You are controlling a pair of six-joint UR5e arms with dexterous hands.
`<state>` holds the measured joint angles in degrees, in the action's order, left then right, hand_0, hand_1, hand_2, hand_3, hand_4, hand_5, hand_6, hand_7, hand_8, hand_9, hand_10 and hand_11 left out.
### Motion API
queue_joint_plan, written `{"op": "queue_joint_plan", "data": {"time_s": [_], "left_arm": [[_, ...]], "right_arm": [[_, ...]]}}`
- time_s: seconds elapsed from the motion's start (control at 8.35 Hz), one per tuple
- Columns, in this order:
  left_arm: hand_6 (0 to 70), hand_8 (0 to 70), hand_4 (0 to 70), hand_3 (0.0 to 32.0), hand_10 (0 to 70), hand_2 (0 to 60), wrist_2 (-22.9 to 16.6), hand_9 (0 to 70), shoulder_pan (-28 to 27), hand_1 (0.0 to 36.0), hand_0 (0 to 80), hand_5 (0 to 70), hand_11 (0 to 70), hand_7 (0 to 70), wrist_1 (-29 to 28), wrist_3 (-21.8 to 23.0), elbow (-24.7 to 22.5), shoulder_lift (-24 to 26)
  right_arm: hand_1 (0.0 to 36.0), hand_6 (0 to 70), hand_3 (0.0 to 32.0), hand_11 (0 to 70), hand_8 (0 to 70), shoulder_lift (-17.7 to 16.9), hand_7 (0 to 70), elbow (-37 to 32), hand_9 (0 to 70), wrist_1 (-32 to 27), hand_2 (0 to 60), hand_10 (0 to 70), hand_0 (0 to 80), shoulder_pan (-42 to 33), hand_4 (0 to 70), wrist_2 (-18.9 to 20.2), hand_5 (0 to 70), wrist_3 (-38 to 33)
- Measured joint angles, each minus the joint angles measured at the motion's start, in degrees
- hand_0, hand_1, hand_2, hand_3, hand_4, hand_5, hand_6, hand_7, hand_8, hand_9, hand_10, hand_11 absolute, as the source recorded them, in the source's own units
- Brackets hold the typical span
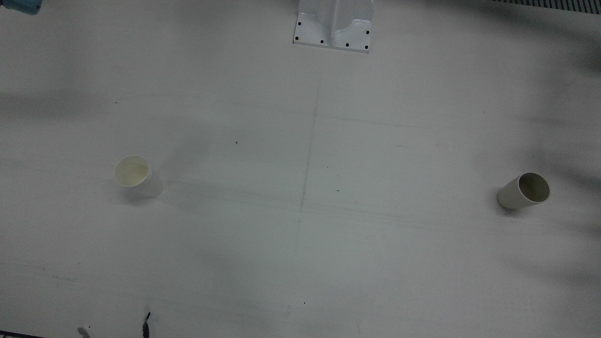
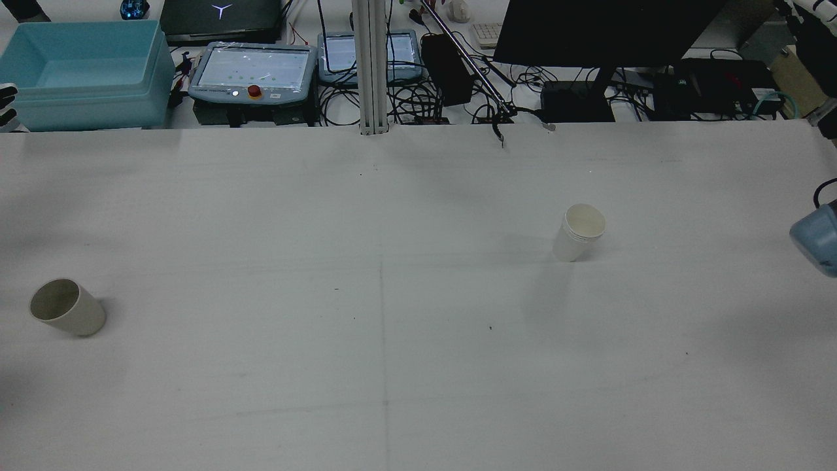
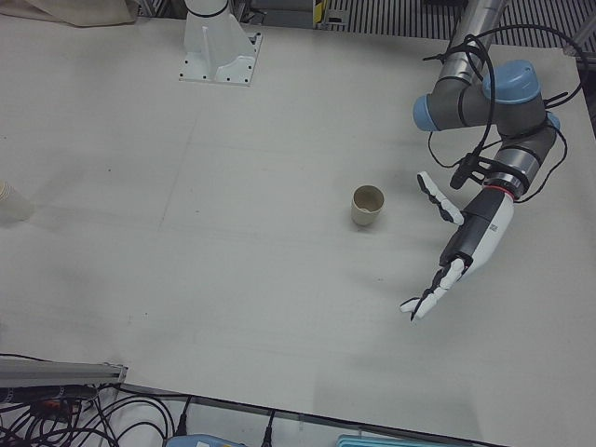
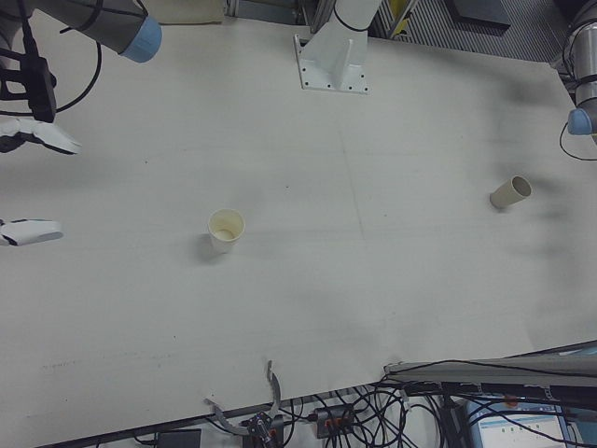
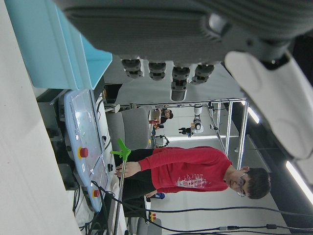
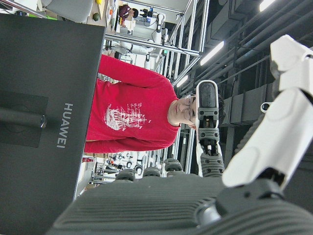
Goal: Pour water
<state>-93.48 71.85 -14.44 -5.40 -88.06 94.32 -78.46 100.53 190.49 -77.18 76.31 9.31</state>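
Two paper cups stood upright on the white table (image 2: pixel 418 366), well apart from each other. In the rear view the beige cup (image 2: pixel 67 307) sat at about nine o'clock from the table's middle, before the robot's left arm, and the white cup (image 2: pixel 579 232) at about two o'clock, before the right arm. Neither was touched.

The left hand (image 3: pixel 458 244) hung near the beige cup (image 3: pixel 367 206), at roughly four o'clock from it in the left-front view, fingers spread wide and holding nothing. The right hand (image 4: pixel 33 182) showed only at the edge of the right-front view, at about nine o'clock from the white cup (image 4: pixel 225 230); its fingers (image 4: pixel 51 138) stood apart, and it held nothing.

Whether either cup held water could not be told; both interiors looked dull and plain.

Such cups were probably light and thin-walled, likely to crumple under a hard squeeze and to tip or slide at a sideways nudge. A fair hold would wrap the side wall around mid-height, below the stiffer rolled rim, firm enough not to slip during the tilt. Nothing of the pouring had begun.
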Motion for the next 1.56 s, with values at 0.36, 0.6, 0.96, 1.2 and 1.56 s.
{"op": "queue_joint_plan", "data": {"time_s": [0.36, 0.6, 0.96, 1.2, 1.56], "left_arm": [[5.4, 0.0, 4.9, 0.6, 0.0, 12.1, 0.1, 3.2, -0.2, 8.6, 38.6, 9.0, 0.0, 19.8, -2.9, -0.2, 2.9, -1.2], [6.6, 0.3, 9.3, 0.0, 0.0, 2.5, 1.4, 3.9, -0.3, 3.2, 34.7, 9.9, 0.3, 22.4, -6.4, -0.3, 3.9, -0.6], [6.0, 0.3, 10.2, 0.0, 1.4, 0.0, 2.0, 3.9, -0.3, 2.7, 38.3, 9.8, 2.4, 20.1, -8.0, -0.4, -1.0, 1.3], [4.4, 0.2, 9.4, 0.8, 1.1, 0.0, 1.3, 3.2, -0.4, 1.9, 37.7, 6.8, 2.0, 16.5, -0.1, -0.1, -8.5, 0.9], [5.7, 1.9, 10.3, 0.0, 2.7, 0.0, -1.4, 6.2, -1.5, 1.3, 36.2, 7.2, 4.2, 19.4, 8.3, 1.0, -15.7, -3.8]], "right_arm": [[3.6, 3.2, 0.0, 0.0, 0.0, -2.9, 0.0, 0.7, 0.0, -3.2, 15.6, 0.0, 24.5, -0.6, 27.8, 0.1, 21.5, 0.8], [9.5, 2.9, 0.0, 0.0, 0.0, -4.1, 0.0, 0.7, 0.0, -4.4, 23.0, 0.0, 39.1, -0.9, 29.6, 0.2, 17.6, 2.5], [9.0, 6.1, 0.0, 0.0, 0.2, -4.9, 1.0, 2.6, 0.0, -8.5, 23.6, 0.0, 39.0, -6.5, 33.5, 8.3, 22.0, 2.4], [8.2, 4.2, 0.0, 0.0, 0.0, -10.0, 0.0, 7.4, 0.0, -8.8, 22.6, 0.0, 36.7, -9.8, 25.7, 13.4, 21.1, 2.4], [12.5, 6.7, 0.0, 0.0, 0.3, -21.7, 3.0, 12.9, 0.0, -11.2, 28.7, 0.0, 42.3, -11.0, 31.3, 14.4, 26.3, 2.1]]}}
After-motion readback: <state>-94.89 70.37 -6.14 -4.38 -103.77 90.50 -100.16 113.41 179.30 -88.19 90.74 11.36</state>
